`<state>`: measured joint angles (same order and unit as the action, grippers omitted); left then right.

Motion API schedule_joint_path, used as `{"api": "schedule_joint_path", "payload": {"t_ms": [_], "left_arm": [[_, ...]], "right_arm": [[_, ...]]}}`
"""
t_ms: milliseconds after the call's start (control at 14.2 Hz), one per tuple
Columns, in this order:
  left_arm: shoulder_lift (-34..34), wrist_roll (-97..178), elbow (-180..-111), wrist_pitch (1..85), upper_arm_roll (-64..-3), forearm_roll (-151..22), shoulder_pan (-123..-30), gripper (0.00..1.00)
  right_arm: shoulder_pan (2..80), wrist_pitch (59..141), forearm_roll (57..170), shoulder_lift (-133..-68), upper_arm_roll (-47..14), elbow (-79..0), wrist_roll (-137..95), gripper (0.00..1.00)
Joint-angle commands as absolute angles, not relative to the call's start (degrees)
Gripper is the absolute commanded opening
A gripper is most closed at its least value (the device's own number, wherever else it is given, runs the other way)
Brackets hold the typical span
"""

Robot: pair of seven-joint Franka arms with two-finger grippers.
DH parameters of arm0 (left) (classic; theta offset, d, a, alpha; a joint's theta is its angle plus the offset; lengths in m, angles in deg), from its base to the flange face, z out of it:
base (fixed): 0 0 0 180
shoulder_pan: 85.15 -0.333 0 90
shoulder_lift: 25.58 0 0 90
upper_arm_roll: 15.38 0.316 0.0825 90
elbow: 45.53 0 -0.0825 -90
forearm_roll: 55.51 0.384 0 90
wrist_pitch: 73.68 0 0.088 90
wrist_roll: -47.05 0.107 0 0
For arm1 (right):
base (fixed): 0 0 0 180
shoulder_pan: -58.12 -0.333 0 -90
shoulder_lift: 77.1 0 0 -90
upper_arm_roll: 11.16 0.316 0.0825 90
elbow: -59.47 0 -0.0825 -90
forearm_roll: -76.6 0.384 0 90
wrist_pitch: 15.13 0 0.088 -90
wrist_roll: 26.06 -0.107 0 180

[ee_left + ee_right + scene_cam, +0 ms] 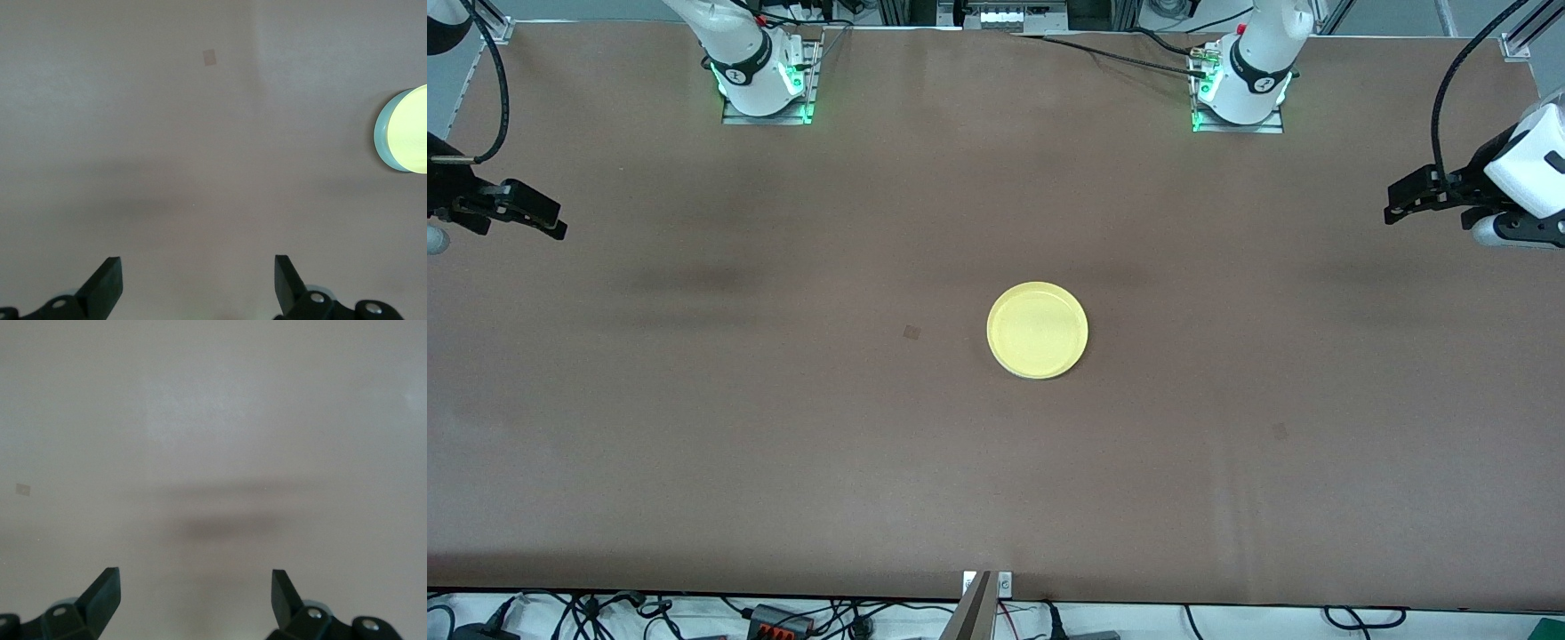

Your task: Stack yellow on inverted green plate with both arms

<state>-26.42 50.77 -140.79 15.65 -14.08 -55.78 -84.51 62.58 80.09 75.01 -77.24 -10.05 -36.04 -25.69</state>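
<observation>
The yellow plate [1037, 330] lies right way up at the middle of the table, on top of the pale green plate. Only a thin edge of the green plate shows under it in the left wrist view [381, 135], where the yellow plate [410, 130] sits at the picture's edge. My left gripper [1392, 209] hangs open and empty above the left arm's end of the table, its jaws [198, 263] wide over bare table. My right gripper [556, 227] hangs open and empty above the right arm's end, its jaws [195, 577] over bare table.
The brown table [783, 444] carries two small square marks [911, 332] [1280, 431]. The arm bases [765, 80] [1240, 89] stand along the edge farthest from the front camera. Cables lie below the near edge.
</observation>
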Motion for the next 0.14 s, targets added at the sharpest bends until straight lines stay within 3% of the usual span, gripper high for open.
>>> {"api": "schedule_joint_path", "payload": {"t_ms": [0, 70], "left_arm": [[-26.2, 52.1, -139.5, 15.1, -14.1, -56.4, -84.9, 1.0], [-26.2, 52.1, -139.5, 15.2, -14.1, -56.4, -84.9, 1.0]], "right_arm": [[63.5, 80.3, 74.7, -76.0, -9.2, -37.3, -24.9, 1.0], [63.5, 80.3, 74.7, -76.0, -9.2, -37.3, -24.9, 1.0]]}}
